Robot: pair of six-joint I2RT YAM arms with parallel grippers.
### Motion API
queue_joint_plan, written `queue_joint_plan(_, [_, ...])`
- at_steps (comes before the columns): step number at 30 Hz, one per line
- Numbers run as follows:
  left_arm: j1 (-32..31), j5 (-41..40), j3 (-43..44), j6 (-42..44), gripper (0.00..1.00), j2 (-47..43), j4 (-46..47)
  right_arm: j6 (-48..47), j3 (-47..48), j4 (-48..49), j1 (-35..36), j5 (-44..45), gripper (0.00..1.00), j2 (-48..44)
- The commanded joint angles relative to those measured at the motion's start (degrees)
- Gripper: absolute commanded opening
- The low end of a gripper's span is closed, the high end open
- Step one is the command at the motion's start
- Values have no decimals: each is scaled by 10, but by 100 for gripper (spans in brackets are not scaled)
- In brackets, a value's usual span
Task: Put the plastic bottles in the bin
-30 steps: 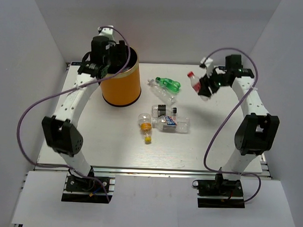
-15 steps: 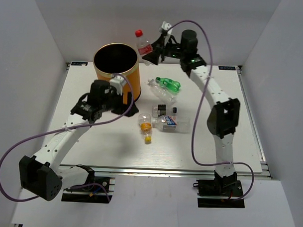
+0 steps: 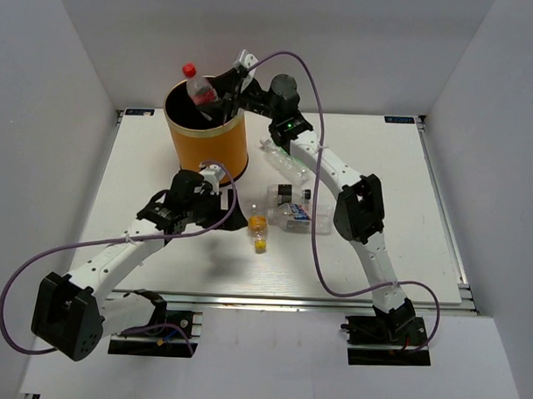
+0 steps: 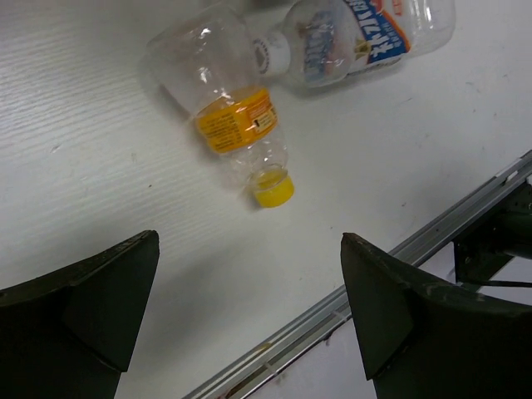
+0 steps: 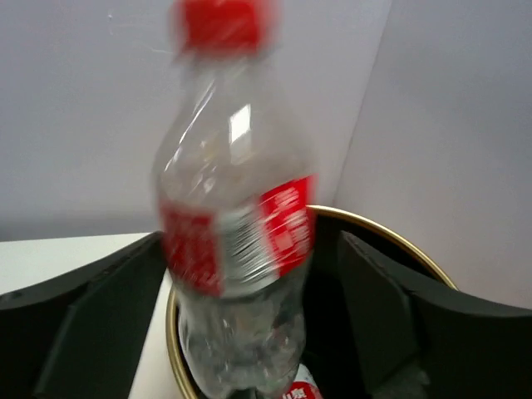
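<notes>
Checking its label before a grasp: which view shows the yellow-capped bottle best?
Left wrist: the yellow-capped bottle lies large and sharp, orange label facing the camera. Top external shows it small and distant. Right wrist misses it, filled by the red-capped bottle.

Red-cap bottle [image 5: 237, 249]: clear glossy plastic, dented; shiny label.
Bin [image 3: 212, 154]: smooth orange wall, shiny golden rim.
Table [image 4: 91, 166]: matt white, fine wood-like grain.
Rail [image 4: 391, 258]: dull brushed metal.
Yellow cap [image 4: 273, 189]: smooth opaque plastic.

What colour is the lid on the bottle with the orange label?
Yellow. The lid shows best in the left wrist view.
</notes>
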Motion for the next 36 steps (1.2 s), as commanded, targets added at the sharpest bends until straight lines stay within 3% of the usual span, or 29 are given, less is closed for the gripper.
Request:
queue_joint_plan(1, [-19,8,14,-21,100,17,45,-12,3,47,-6,49,90,12])
queue_joint_plan(7, [-60,1,48,-27,100,95,74,-31,-22,40,-32,79,90,-27])
queue_joint_plan(11, [-93,-76,87,-43,100,151,61,-56,-44,-87,-67,109,90,-105])
queue_joint_plan(14, [-119,-154,120,-57,100,200,33,-104,-125,-184,-102,106,90,-180])
queue_joint_plan(15, [-124,-168,125,-63,100,211,32,-123,-208,-197,-116,106,90,-198])
queue_joint_plan(18, [-137,-222,144,-70,100,256,32,-185,-327,-248,-148,91,90,-297])
queue_joint_plan(20, [-150,-253,173,-70,100,288,22,-233,-416,-295,-166,72,82,-367])
queue_joint_plan(21, [-150,-265,187,-70,100,325,-3,-258,-436,-324,-170,63,69,-385])
queue_joint_plan(23, [-163,-293,223,-70,100,357,-33,-288,-501,-371,-187,29,60,-442])
queue_joint_plan(25, [-163,-298,228,-70,100,375,-41,-336,-548,-400,-198,-2,60,-488])
queue_joint_plan(27, [-168,-298,223,-70,100,383,-27,-423,-578,-485,-200,-42,71,-507])
queue_joint_plan(30, [-168,-298,228,-64,82,396,-27,-503,-618,-573,-203,-54,90,-530])
queue_joint_plan(31, [-173,-298,228,-64,68,396,-27,-517,-637,-584,-203,-52,90,-539])
queue_joint_plan(34, [-173,-298,247,-47,43,363,-33,-594,-684,-609,-204,-55,90,-555])
queue_joint_plan(36, [-179,-298,280,-25,35,314,-40,-672,-709,-619,-206,-55,90,-555])
